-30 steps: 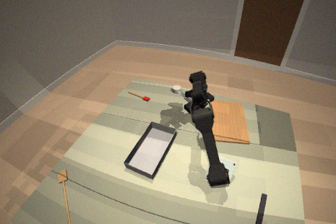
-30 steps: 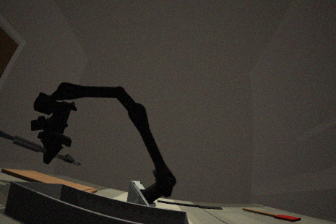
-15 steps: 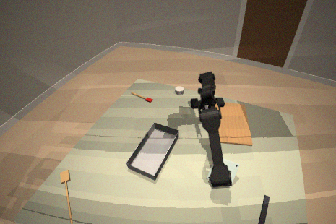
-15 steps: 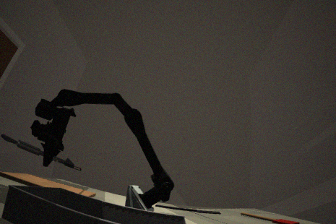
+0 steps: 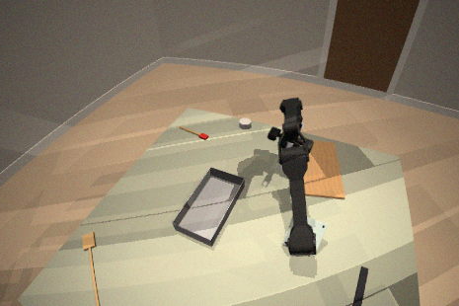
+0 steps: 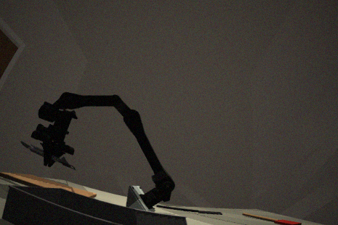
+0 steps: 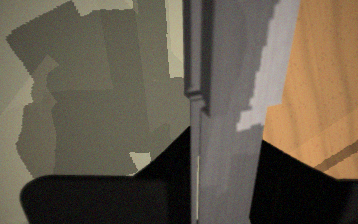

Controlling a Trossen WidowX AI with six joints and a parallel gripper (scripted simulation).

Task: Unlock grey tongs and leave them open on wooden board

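Toward eleven o'clock on the pale green table (image 5: 369, 232) lies a small red-headed spatula (image 5: 194, 132) with a wooden handle, and just past it, near twelve, a short white cylinder (image 5: 245, 122). Down at seven o'clock rests a long wooden spatula (image 5: 91, 262). A dark flat bar (image 5: 361, 285) sits at five o'clock. A brown door (image 5: 369, 39) stands in the far wall.

Tongs (image 7: 227, 100): grey, running up the middle, clamped between dark fingers.
Board (image 7: 320, 85): wooden, at right below.
Table (image 7: 30, 20): pale, shadowed, at left.
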